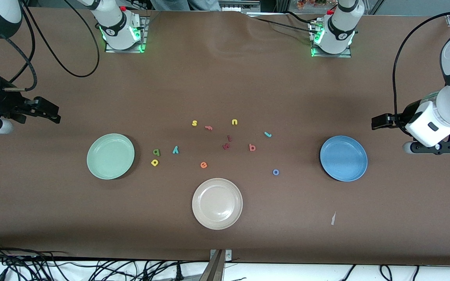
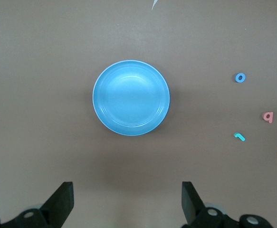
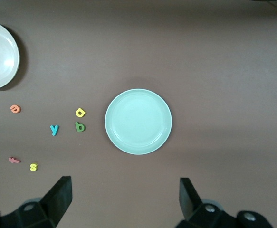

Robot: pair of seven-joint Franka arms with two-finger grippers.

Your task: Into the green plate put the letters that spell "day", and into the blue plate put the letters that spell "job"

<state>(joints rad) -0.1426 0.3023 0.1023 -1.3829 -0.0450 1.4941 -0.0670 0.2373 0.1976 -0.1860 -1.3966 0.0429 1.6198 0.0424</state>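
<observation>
Three plates (image 1: 217, 224) and scattered letters (image 1: 204, 165) on brown tabletop (image 1: 225, 78).

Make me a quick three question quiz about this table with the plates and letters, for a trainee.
1. True or false: the green plate already holds a letter.
2. Which letter lies nearest the blue plate: A) the blue o, B) the yellow s, C) the orange e?
3. Fill in: both the left gripper and the right gripper are ____.

Key: 1 false; 2 A; 3 open.
</observation>
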